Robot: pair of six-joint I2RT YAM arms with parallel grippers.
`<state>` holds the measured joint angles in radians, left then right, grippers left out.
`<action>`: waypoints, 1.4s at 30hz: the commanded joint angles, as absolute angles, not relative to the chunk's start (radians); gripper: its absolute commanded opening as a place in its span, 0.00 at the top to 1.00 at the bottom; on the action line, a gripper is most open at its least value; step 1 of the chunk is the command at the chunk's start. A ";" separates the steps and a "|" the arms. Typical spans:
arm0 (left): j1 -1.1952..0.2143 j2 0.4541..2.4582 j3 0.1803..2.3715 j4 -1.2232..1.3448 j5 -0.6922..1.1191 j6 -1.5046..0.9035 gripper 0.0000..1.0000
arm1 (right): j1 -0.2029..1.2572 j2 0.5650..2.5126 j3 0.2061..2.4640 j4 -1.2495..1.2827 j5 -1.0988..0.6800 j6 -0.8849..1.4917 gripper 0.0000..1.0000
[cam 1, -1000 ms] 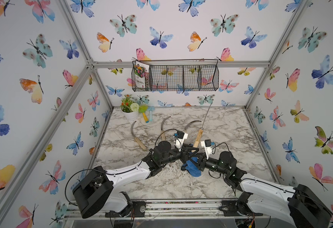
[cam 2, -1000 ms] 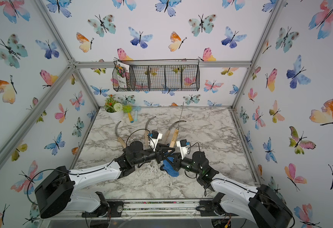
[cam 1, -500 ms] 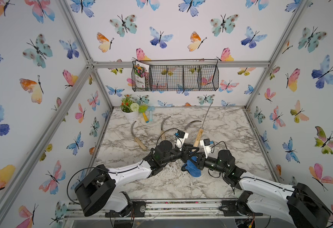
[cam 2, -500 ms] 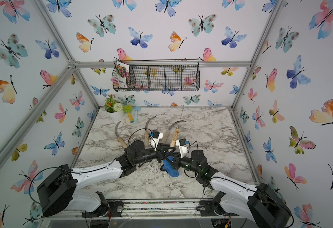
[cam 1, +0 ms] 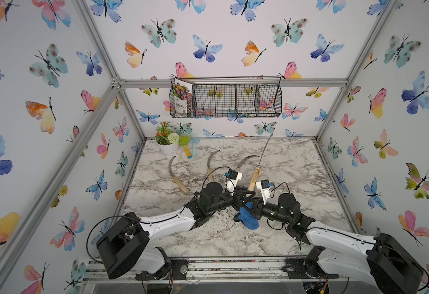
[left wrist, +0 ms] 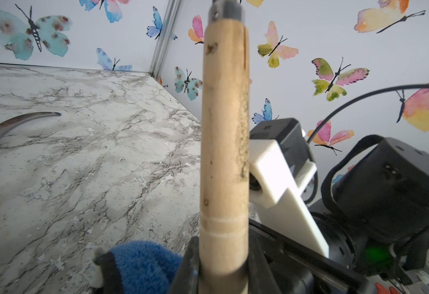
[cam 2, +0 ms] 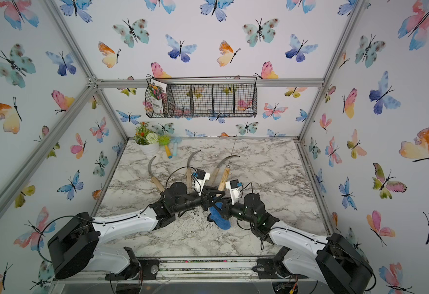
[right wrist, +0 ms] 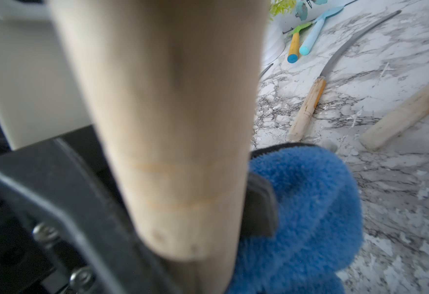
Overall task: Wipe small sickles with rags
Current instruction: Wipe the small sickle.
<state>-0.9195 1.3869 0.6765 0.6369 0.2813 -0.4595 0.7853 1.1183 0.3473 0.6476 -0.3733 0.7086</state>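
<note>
My left gripper is shut on the pale wooden handle of one small sickle. It holds the sickle upright, and the thin blade rises toward the back wall. My right gripper is shut on the fluffy blue rag. The rag hangs right beside the handle's lower end. In the right wrist view the handle only partly hides my right jaws. Three more sickles lie on the marble table behind the grippers.
A white flower pot stands at the back left. Next to it lie yellow and light-blue handled toy tools. A black wire basket hangs on the back wall. Butterfly-papered walls close in the marble table.
The left arm's shoulder end has swung slightly to the right. Both grips, the sickle and the rag stay where they were.
</note>
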 commanded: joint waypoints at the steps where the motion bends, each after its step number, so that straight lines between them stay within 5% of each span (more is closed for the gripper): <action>1: -0.942 1.372 0.669 0.534 0.240 -0.396 1.00 | 0.790 1.108 0.386 0.673 -0.298 0.708 0.98; 19: -1.000 1.313 0.677 0.304 -0.010 -0.288 1.00 | 0.647 1.231 0.287 0.801 -0.352 0.851 0.98; 42: -1.023 1.417 0.725 0.235 -0.072 -0.266 1.00 | 0.594 1.280 0.312 0.891 -0.436 0.880 0.98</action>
